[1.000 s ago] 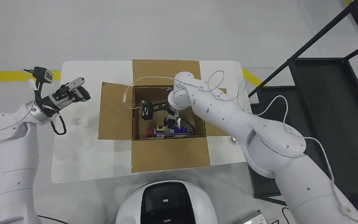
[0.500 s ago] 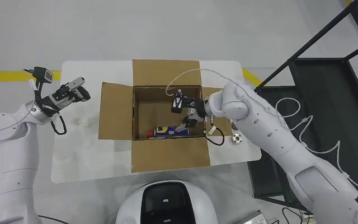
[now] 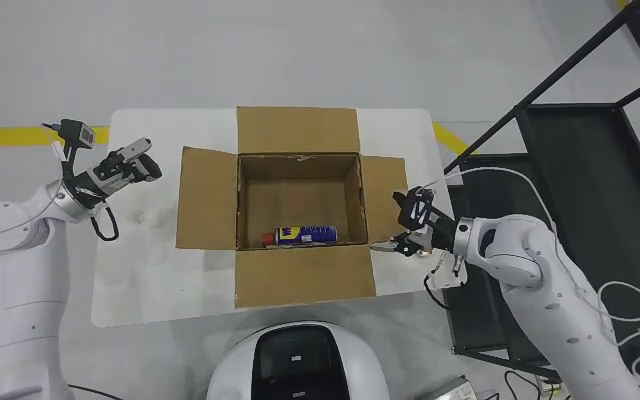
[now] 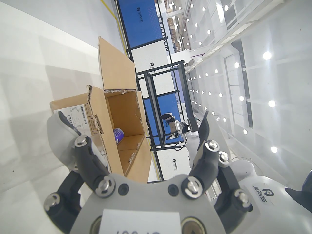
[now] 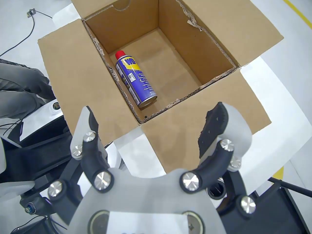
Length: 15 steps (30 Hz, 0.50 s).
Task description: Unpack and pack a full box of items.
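Open and empty, right end effector (image 3: 408,228) hovered tilted down, box (image 3: 300,130) holding spray can (image 3: 308,234) just ahead, left end effector (image 3: 140,166) also open, box well ahead.

The brown cardboard box (image 3: 297,128) stood open at the centre of the top view on the white desk (image 3: 150,270), its four flaps spread outward. Inside, a blue metal spray can (image 3: 305,234) with yellow label and red cap lay on its side against the box's lower wall, cap pointing toward the frame's left.
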### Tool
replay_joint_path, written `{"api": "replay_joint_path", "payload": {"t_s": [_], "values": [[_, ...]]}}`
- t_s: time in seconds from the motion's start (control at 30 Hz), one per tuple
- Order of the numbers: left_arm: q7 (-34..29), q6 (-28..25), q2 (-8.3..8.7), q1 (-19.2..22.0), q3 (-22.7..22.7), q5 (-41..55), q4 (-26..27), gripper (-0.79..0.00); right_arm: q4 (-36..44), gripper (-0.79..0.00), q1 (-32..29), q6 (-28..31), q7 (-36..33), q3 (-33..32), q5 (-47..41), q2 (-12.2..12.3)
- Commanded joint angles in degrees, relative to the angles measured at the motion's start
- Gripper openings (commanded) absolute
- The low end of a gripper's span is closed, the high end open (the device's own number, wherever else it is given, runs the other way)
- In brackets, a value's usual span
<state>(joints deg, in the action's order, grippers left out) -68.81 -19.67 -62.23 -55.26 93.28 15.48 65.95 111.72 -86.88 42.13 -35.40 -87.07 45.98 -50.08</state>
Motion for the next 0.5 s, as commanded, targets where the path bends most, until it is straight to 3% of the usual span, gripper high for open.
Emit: {"api": "replay_joint_path", "payload": {"t_s": [0.0,0.27,0.47], "values": [[0.0,0.0,0.00,0.0,0.0,0.0,0.0,0.000,0.0,0.000,0.0,0.0,0.0,0.0,0.0,0.0],[0.0,0.0,0.00,0.0,0.0,0.0,0.0,0.000,-0.5,0.000,-0.4,-0.6,1.0,0.2,-1.1,-0.1],[0.0,0.0,0.00,0.0,0.0,0.0,0.0,0.000,-8.4,0.000,-3.2,-1.5,1.9,-5.2,-3.2,0.4]]}}
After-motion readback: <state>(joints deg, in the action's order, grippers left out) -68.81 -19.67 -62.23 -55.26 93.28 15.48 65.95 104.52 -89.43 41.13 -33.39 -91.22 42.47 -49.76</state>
